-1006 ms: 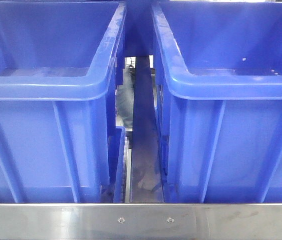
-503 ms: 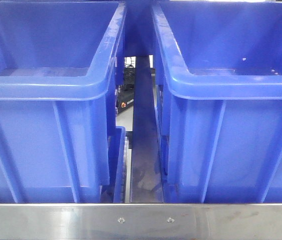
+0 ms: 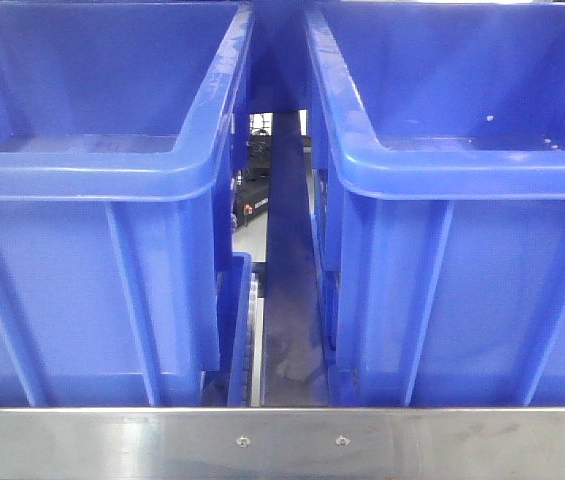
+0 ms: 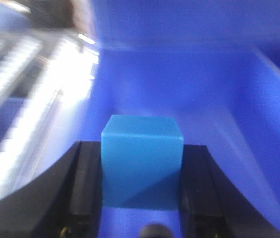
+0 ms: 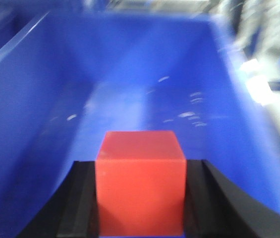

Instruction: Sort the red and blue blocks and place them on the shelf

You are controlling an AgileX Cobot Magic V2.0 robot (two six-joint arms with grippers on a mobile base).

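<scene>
Closest to the left wrist camera, my left jaws are clamped on the blue block (image 4: 141, 161). It sits square between the black fingers (image 4: 87, 193), low in the centre of the frame, with its top face clear of them. Gripped on both flanks like that, it should not twist when I let go. Beyond it opens the inside of what I judge to be the left bin (image 4: 179, 84), so the block hangs over that bin, not on its floor. The right jaws are likewise clenched on the red block (image 5: 140, 181), at the bottom centre of that view, with the right bin (image 5: 130, 64) open ahead of it. One colour per arm and per bin is the sort itself, as I read it. Both wrist views are smeared, so I cannot tell how high either block hangs. In the front view the rail of the shelf (image 3: 112, 440), with its two screws (image 3: 243, 439), runs along the bottom edge. The two bins stand on the shelf side by side with a narrow gap (image 3: 287, 300) between them, and neither arm shows there. I judge the release comes next.
</scene>
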